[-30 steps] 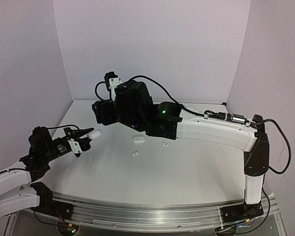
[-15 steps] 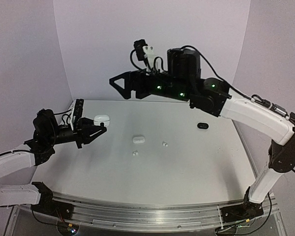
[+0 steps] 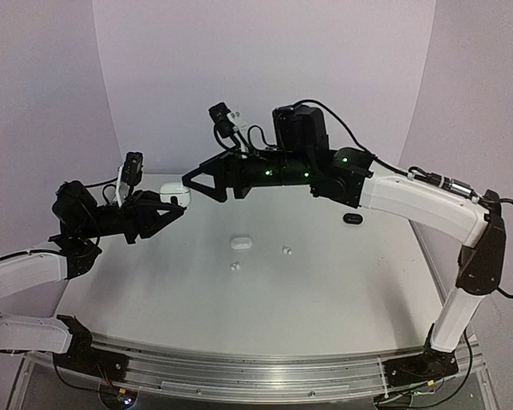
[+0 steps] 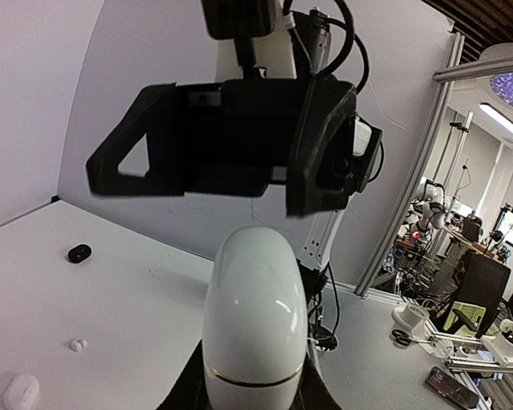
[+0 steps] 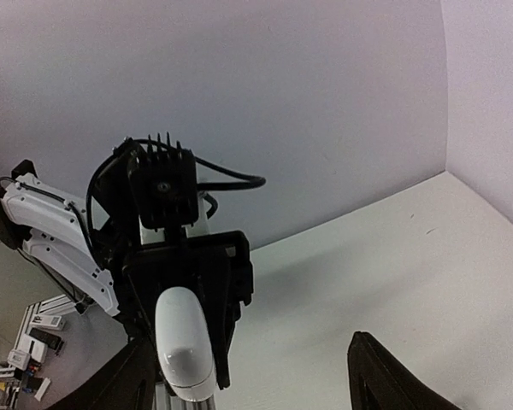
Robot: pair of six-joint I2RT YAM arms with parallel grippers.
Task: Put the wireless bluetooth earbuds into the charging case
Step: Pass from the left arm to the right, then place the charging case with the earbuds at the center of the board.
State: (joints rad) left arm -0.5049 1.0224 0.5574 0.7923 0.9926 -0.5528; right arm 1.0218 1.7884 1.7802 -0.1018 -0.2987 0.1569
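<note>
My left gripper (image 3: 173, 203) is shut on a white charging case (image 3: 176, 193) and holds it in the air over the table's left side. In the left wrist view the case (image 4: 256, 316) stands lid up between the jaws (image 4: 255, 384), its lid closed along a thin seam. My right gripper (image 3: 193, 181) hangs open just right of the case, nothing between its fingers (image 5: 385, 376). From the right wrist the case (image 5: 184, 342) shows ahead of the right gripper (image 5: 252, 380). Two tiny white earbuds (image 3: 286, 251) (image 3: 234, 266) lie on the table.
A second white case (image 3: 241, 243) lies mid-table, and a black case (image 3: 352, 219) lies further right under the right arm. In the left wrist view the black case (image 4: 79, 253), a white bud (image 4: 75, 345) and the second white case (image 4: 21, 391) appear at left. Walls enclose the table.
The left arm has lifted the white case up and rightward. The right arm has risen a little overall, and now its open fingers are beside the case.
</note>
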